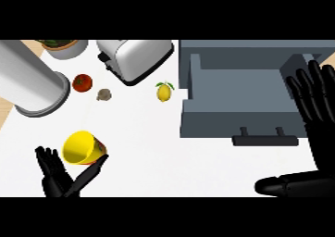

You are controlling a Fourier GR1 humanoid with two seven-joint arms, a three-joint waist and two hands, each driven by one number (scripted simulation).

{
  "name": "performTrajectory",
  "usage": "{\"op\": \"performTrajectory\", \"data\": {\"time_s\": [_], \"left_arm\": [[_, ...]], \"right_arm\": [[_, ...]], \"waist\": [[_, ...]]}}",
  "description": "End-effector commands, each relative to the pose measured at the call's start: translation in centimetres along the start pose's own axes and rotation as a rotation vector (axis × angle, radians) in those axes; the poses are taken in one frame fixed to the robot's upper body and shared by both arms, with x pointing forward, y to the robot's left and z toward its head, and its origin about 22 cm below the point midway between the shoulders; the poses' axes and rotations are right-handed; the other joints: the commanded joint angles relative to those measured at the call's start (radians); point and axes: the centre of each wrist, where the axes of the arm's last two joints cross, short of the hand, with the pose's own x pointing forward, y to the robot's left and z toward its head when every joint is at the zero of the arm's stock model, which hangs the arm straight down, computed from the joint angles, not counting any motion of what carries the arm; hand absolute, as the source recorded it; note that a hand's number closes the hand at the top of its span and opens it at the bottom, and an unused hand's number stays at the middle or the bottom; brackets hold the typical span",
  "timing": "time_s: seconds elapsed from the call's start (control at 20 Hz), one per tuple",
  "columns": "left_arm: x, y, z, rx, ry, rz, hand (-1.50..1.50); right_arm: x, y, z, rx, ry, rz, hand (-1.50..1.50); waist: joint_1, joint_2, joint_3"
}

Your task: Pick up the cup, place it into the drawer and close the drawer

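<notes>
1. Cup (82, 147): yellow, standing upright with the mouth facing up, on the white counter (170, 157) at lower left, well apart from the drawer
2. Left hand (61, 173): just below the cup, fingers straight and spread, thumb angled up to the cup's lower right edge; looks to touch it, fingers not curled round it, so released
3. Right hand (315, 99): at right edge, fingers straight and up, released, overlapping the drawer's right side; thumb (283, 184) lies flat at lower right
4. Drawer (228, 122): grey, pulled open, inside bare as far as it shows; dark handle (264, 138) on its front, facing the view's bottom
5. Lemon (163, 91): just left of the drawer
6. Toaster (134, 58): top centre, tilted, up-left of the lemon
7. Tomato (82, 82) and a small brownish lump (104, 94), can't tell what, between toaster and a big grey cylinder (25, 78) standing top left
8. Plant pot (64, 47): top edge, left of the toaster
</notes>
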Motion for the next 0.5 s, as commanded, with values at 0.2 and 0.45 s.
{"op": "performTrajectory", "data": {"time_s": [0.2, 0.45], "left_arm": [[-1.0, -2.0, -0.8, -0.042, -0.005, 0.040, -1.50], [-0.7, -2.7, -1.6, -0.028, -0.015, 0.085, -1.50]], "right_arm": [[0.7, 0.0, 0.2, 0.004, -0.003, -0.003, -1.50], [-0.2, 1.3, -0.2, -0.010, -0.002, 0.004, -1.50]], "waist": [[-0.002, 0.000, 0.000], [-0.001, 0.000, 0.000]]}}
